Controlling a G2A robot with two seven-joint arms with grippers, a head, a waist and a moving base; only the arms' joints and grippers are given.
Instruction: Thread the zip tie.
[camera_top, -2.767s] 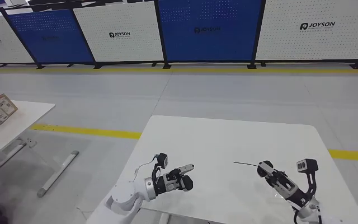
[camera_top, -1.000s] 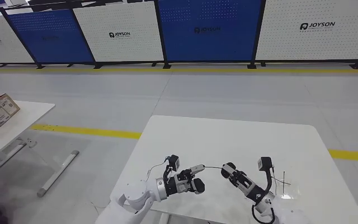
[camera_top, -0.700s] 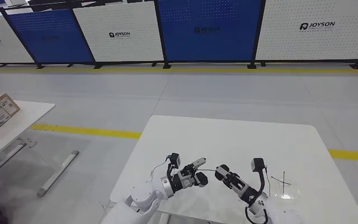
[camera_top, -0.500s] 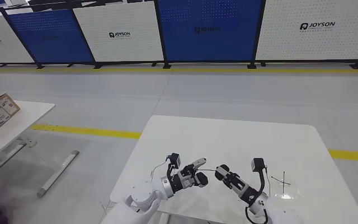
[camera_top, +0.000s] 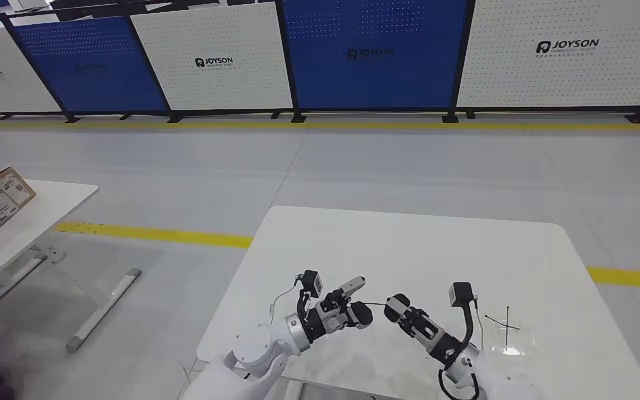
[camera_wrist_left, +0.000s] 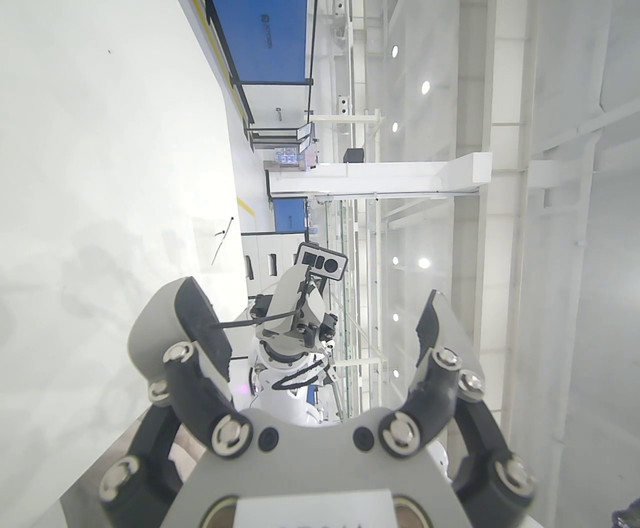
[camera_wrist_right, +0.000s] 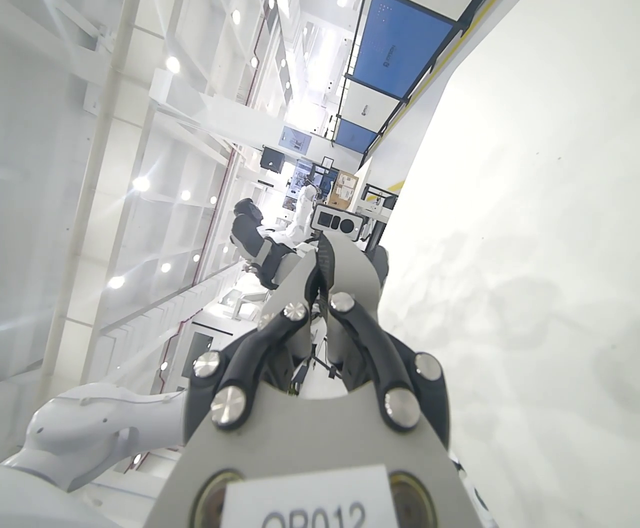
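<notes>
Zip tie (camera_wrist_left: 250, 321), clamped in the closed right tool (camera_wrist_right: 324, 250), lay level above the table (camera_top: 420, 250), its free tip pointing into the left tool (camera_wrist_left: 315, 310), whose fingers stood apart, just reaching one pad (camera_wrist_left: 205, 320).

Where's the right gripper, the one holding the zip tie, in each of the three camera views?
Top view: right gripper low in the middle, over the white table, facing the other arm.
Left wrist view: right gripper straight ahead, framed by the open left gripper, its zip tie reaching toward one pad.
Right wrist view: right gripper close up, shut, pointing away.
Shared landmark: the white table.
</notes>
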